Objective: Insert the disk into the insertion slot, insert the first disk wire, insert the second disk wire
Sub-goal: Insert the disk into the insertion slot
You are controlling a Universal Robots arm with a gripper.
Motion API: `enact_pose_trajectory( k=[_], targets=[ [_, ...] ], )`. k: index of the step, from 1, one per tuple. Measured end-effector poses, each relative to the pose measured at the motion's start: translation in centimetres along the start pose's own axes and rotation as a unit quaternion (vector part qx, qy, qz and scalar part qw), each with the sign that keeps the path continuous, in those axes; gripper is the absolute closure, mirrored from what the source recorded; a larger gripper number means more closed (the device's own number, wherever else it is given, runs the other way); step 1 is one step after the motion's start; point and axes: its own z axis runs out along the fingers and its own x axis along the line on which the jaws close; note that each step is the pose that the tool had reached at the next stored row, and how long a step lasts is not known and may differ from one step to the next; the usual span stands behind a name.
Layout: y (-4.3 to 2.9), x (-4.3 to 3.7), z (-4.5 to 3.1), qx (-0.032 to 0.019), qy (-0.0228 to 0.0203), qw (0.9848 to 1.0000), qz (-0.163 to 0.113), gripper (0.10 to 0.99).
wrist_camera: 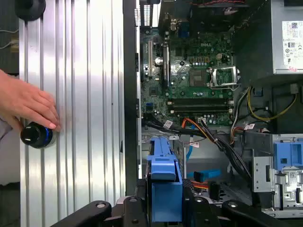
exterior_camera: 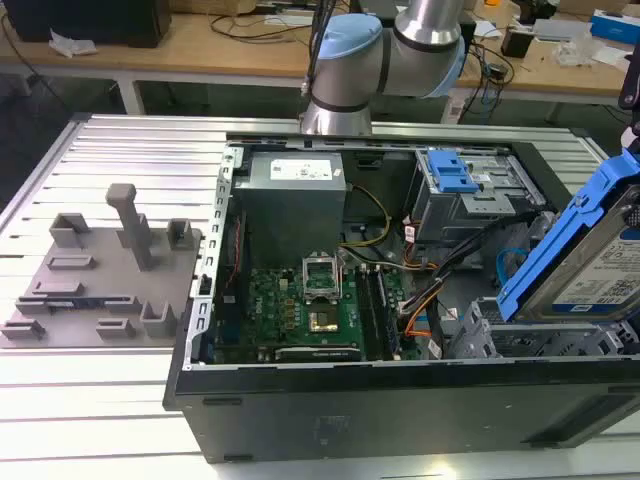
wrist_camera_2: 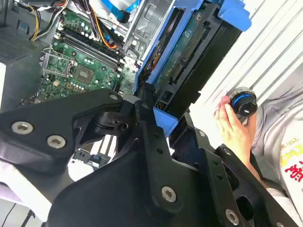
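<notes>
Your arm (exterior_camera: 352, 70) shows its blue-capped joints at the far side of the exterior view, with one grey link standing upright below them; your gripper (wrist_camera: 164, 201) points down, its black linkages spread to either side in both wrist views; its fingers (wrist_camera_2: 143, 101) are clamped on the blue frame of the disk (wrist_camera_2: 189, 52); they hold it tilted on edge.

Blue-framed silver disk (exterior_camera: 596, 256), tilted steeply, seemingly above grey insertion slot (exterior_camera: 528, 345)
</notes>
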Motion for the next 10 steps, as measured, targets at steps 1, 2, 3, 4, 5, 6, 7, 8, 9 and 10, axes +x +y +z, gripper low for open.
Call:
enact_pose_trajectory(
  k=[1, 2, 3, 4, 5, 6, 7, 8, 9, 10],
  targets=[
    [0.00, 0.00, 0.00, 0.0000, 0.0000, 1.0000, 0.000, 0.722],
    [0.00, 0.00, 0.00, 0.0000, 0.0000, 1.0000, 0.000, 0.722],
    [0.00, 0.00, 0.00, 0.0000, 0.0000, 1.0000, 0.000, 0.722],
    [0.00, 0.00, 0.00, 0.0000, 0.0000, 1.0000, 0.000, 0.722],
    [0.00, 0.00, 0.00, 0.0000, 0.0000, 1.0000, 0.000, 0.722],
    [0.00, 0.00, 0.00, 0.0000, 0.0000, 1.0000, 0.000, 0.722],
    [0.00, 0.00, 0.00, 0.0000, 0.0000, 1.0000, 0.000, 0.722],
    [0.00, 0.00, 0.00, 0.0000, 0.0000, 1.0000, 0.000, 0.722],
    [0.00, 0.00, 0.00, 0.0000, 0.0000, 1.0000, 0.000, 0.722],
    [0.00, 0.00, 0.00, 0.0000, 0.0000, 1.0000, 0.000, 0.722]
  ],
)
